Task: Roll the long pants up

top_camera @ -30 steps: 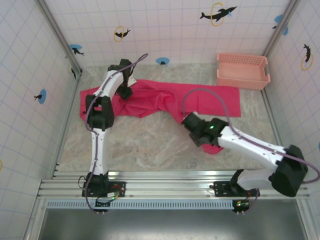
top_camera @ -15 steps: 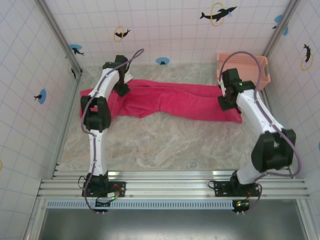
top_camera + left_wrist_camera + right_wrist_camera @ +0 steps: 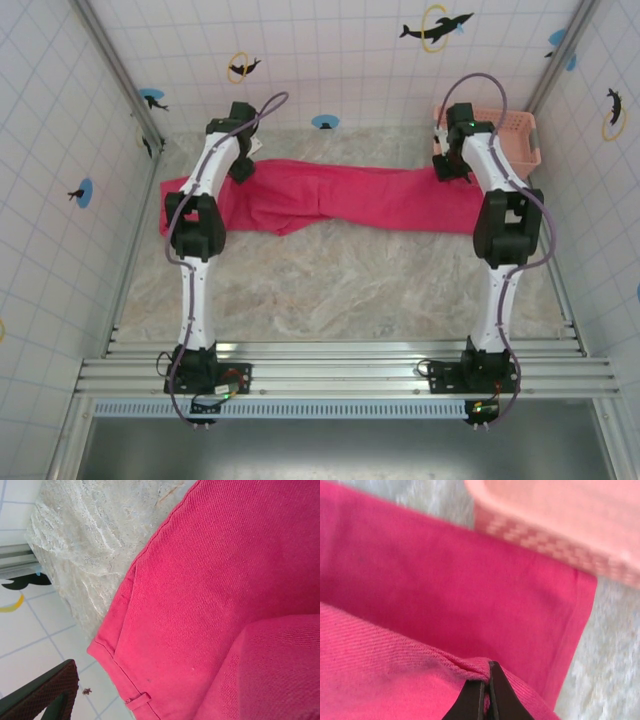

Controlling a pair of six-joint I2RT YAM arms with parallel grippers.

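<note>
Stretched in a long band from under the left gripper (image 3: 243,169) across to under the right gripper (image 3: 446,170): bright magenta long pants (image 3: 340,200) of plain soft cloth, on a grey marbled stone-look table (image 3: 330,290). Waist end beneath and outward of the left gripper, leg hems beneath the right one.

Right gripper, in its own wrist view: dark fingertips pressed together, pinching a raised ridge of the cloth. Beneath that ridge, a flat leg layer, with its hem edge off to the right of the fingers. Just beyond this gripper, a pale salmon-pink slotted plastic basket (image 3: 522,140), with its wall close beside the far edge of the cloth; touching or not, cannot tell.

Left wrist view: one dark textured finger (image 3: 42,695) at the lower left corner, clear of the cloth and over a white tiled wall (image 3: 30,650). Below this gripper, the waistband with a small belt loop (image 3: 137,699), and to its right a raised fold close to the lens. Open here.
</note>
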